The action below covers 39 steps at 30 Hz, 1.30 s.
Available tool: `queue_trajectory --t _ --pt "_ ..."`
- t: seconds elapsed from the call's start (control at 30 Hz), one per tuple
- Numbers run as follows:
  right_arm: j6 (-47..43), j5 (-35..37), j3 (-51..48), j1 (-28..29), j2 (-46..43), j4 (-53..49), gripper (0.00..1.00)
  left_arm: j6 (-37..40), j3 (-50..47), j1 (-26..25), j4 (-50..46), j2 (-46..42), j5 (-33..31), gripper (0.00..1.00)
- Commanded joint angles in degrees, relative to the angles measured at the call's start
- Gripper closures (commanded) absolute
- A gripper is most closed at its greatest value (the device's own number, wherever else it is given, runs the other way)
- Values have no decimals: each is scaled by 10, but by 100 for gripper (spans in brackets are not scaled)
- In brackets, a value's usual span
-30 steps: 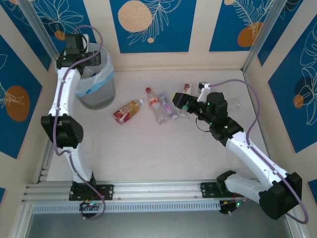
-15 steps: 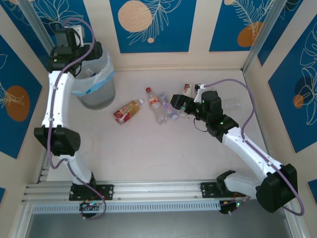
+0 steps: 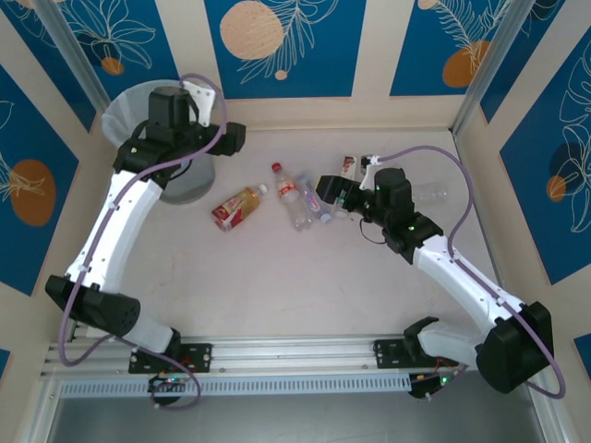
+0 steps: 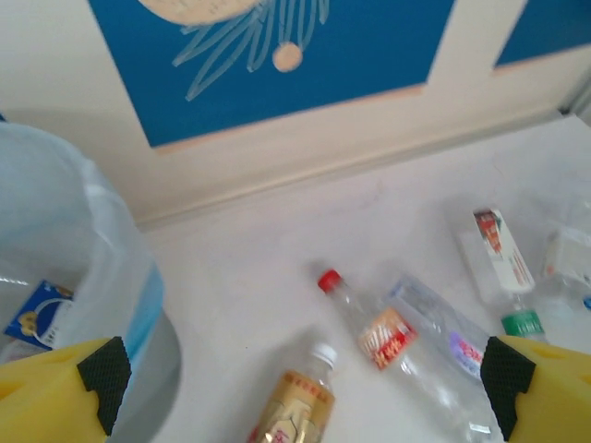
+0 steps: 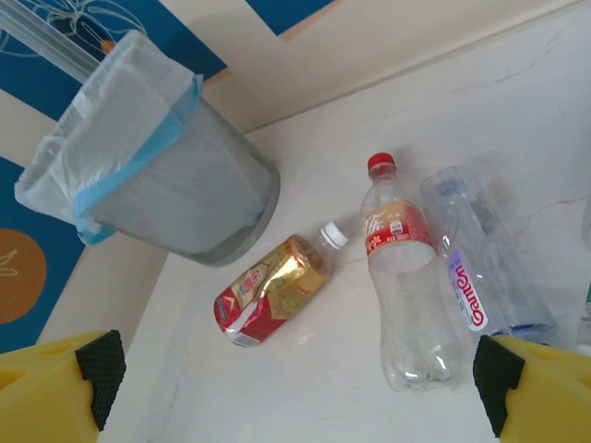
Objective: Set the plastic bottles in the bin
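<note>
A lab test booth: aluminium rail (image 3: 295, 355), blue-patterned panel walls (image 3: 277, 46).

Bright, even light all round; shadows on the table (image 3: 277, 277) lie soft and faint. The left wrist view is blurry, the right one sharper.

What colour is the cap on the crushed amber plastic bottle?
White cap, clearest in right wrist view.

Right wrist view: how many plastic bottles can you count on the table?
3: a crushed amber bottle nearest the bin, a red-capped bottle in the middle, a purple-labelled bottle beside it. Others may lie cut off at the right edge.
</note>
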Motion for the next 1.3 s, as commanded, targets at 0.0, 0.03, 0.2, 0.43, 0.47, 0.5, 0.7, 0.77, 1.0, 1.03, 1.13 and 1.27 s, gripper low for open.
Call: queue_trajectory --t 0.0,0.03,0.2,0.43,0.47,0.5,0.7,0.77,1.0,1.03,1.13,1.27 --pt "-44 -21 13 3 14 -15 0 7 -44 -8 -37 -29 5 1" --pt "-52 -22 19 4 20 -28 0 -2 -65 -10 -41 -34 3 1" --pt "-53 3 43 15 49 -79 0 -3 -147 -24 -78 -33 7 1" --pt "-39 19 40 34 70 -59 0 -29 -167 -38 -135 24 -58 1" --pt "-37 21 42 37 71 -58 1 -30 -161 -42 -144 38 -57 1" --pt "-36 24 42 38 73 -55 0 -29 -156 -46 -151 51 -61 1" --pt "-38 8 50 40 81 -60 1 -14 -103 -63 -187 151 -132 1" --pt "-39 7 51 41 81 -62 0 -9 -80 -64 -202 184 -142 1" --pt "-41 11 45 43 69 -65 0 7 -4 -56 -236 285 -148 1" --pt "-41 12 45 43 68 -67 1 9 5 -53 -239 297 -142 1" --pt "-40 14 42 43 63 -68 0 16 24 -47 -241 326 -148 1" --pt "-46 17 41 43 56 -72 0 13 45 -39 -242 354 -184 1"
